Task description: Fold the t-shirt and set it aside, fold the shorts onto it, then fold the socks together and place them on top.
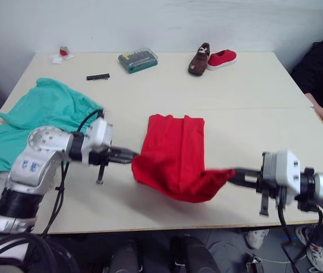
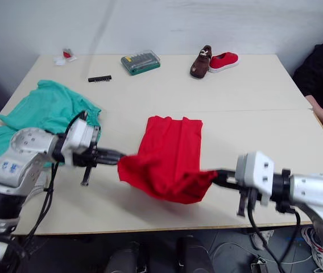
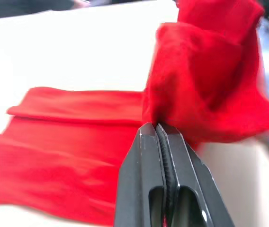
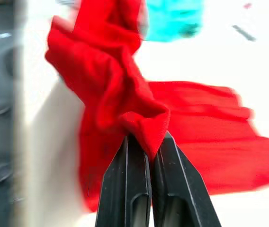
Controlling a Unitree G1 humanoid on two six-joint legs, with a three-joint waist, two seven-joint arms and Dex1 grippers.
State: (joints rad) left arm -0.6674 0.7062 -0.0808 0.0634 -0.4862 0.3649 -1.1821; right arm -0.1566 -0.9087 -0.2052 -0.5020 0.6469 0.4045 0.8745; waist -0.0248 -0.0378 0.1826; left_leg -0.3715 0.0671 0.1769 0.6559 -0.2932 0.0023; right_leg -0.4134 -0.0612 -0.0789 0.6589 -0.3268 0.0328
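cloth bunches between both my grippers: my left gripper [image 1: 134, 155] and right gripper [image 1: 230, 174] each pinch a near corner of the t-shirt [image 1: 173, 153]. shorts [image 1: 33, 122] lie beyond my left gripper.

The pale table [image 1: 247, 91] is carrying the red t-shirt [image 1: 176, 153] mid-table, teal shorts [image 1: 42, 114] spilling over the left edge, and at the far side a green case [image 1: 138, 60], black strip [image 1: 98, 77], brown shoe [image 1: 199, 60] and red shoe [image 1: 222, 58].
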